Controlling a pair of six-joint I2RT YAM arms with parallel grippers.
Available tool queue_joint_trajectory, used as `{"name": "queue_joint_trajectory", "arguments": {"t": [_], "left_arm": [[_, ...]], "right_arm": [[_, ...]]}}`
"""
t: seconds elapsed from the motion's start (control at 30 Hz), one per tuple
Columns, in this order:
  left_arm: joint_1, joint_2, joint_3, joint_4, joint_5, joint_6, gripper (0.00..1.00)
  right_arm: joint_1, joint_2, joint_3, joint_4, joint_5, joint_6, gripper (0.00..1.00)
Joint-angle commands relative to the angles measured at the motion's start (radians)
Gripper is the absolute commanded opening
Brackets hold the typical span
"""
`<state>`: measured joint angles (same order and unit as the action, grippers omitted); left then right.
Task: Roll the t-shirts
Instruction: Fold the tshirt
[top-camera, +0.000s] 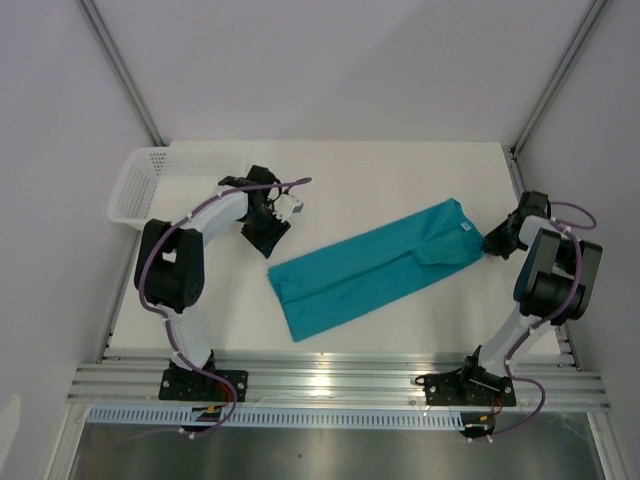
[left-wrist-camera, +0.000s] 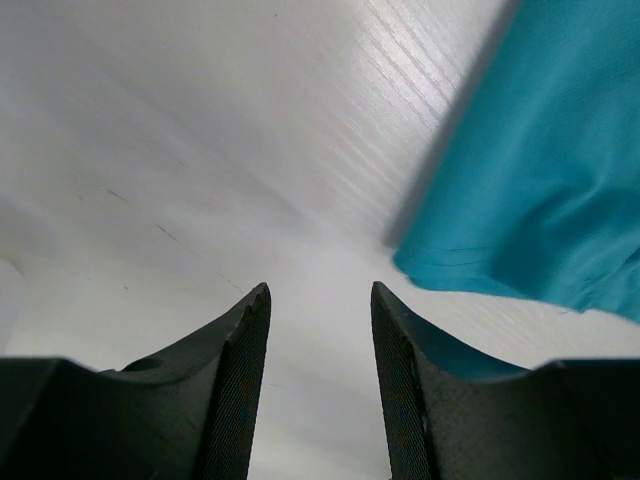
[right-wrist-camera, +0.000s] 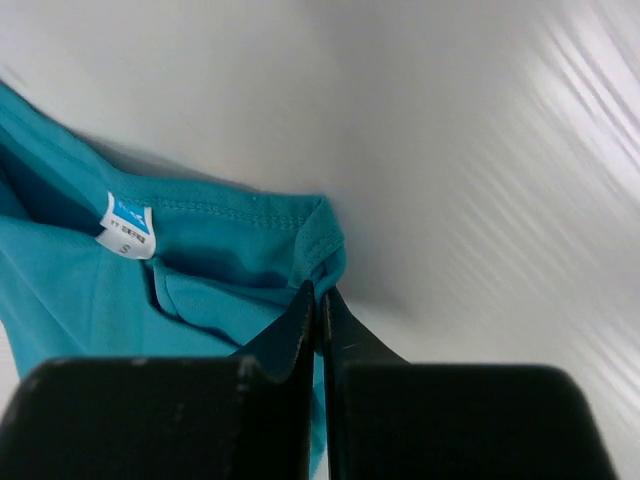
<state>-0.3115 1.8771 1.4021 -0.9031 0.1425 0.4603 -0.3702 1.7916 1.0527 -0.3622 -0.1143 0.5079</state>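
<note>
A teal t-shirt (top-camera: 375, 268) lies folded into a long strip slanting across the table, collar end at the upper right. My right gripper (top-camera: 494, 241) is at that collar end, shut on the t-shirt's edge (right-wrist-camera: 325, 245) just right of the white neck label (right-wrist-camera: 127, 226); cloth is pinched between the jaws. My left gripper (top-camera: 272, 234) stands open just off the strip's upper-left end, above bare table. In the left wrist view the gripper (left-wrist-camera: 320, 290) holds nothing, and the t-shirt's hem corner (left-wrist-camera: 520, 190) lies ahead to the right.
A white mesh basket (top-camera: 137, 183) stands at the table's far left corner. Metal frame posts rise at both back corners, and an aluminium rail (top-camera: 330, 378) runs along the near edge by the arm bases.
</note>
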Motion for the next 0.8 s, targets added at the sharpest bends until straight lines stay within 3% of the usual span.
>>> {"name": "queue_joint_trajectory", "arguments": {"t": [0.0,0.07,0.2,0.37,0.47,0.6,0.77], "left_arm": [[0.008,-0.084,-0.005,-0.016,0.009,-0.014,0.48],[0.009,-0.091,-0.014,-0.019,0.009,-0.014,0.48],[0.014,-0.121,-0.046,-0.011,-0.001,-0.018,0.48],[0.022,-0.161,-0.104,0.007,-0.011,-0.025,0.48],[0.025,-0.171,-0.118,0.013,-0.012,-0.028,0.48],[0.026,-0.173,-0.118,0.015,-0.003,-0.031,0.48],[0.026,-0.158,-0.091,0.009,0.003,-0.026,0.48]], "right_arm": [[0.059,0.172,0.183,0.01,0.076,-0.014,0.0],[0.118,0.303,0.313,-0.047,0.085,-0.003,0.0],[0.224,0.517,0.745,-0.159,0.107,0.026,0.01],[0.295,0.754,1.085,-0.265,0.111,0.129,0.05],[0.313,0.796,1.164,-0.248,0.114,0.15,0.1],[0.301,0.766,1.149,-0.216,0.114,0.185,0.21],[0.297,0.692,1.127,-0.187,0.156,0.069,0.33]]}}
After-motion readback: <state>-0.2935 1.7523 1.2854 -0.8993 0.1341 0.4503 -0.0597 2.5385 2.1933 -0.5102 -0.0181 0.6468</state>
